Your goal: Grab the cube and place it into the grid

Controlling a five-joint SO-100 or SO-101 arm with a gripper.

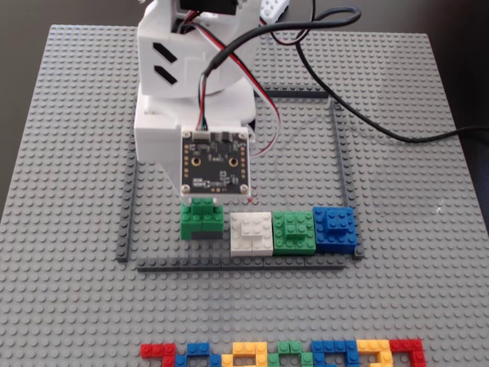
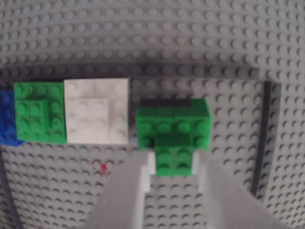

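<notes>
The cube (image 1: 200,222), green with a small raised green brick on top and a dark grey bottom layer, sits inside the grid (image 1: 237,265) at the left end of a row of cubes. In the wrist view the cube (image 2: 172,125) is at centre, and my gripper (image 2: 174,157) has its two fingers against both sides of the small top brick. The gripper is shut on it. In the fixed view the fingers are hidden under the arm's camera board (image 1: 215,163). The grid's dark strip (image 2: 190,70) runs just beyond the cube.
A white cube (image 1: 251,232), an all-green cube (image 1: 294,232) and a blue cube (image 1: 335,228) stand in line to the right of the cube. A multicoloured brick row (image 1: 283,355) lies at the front edge. Black cable (image 1: 359,99) crosses the back right.
</notes>
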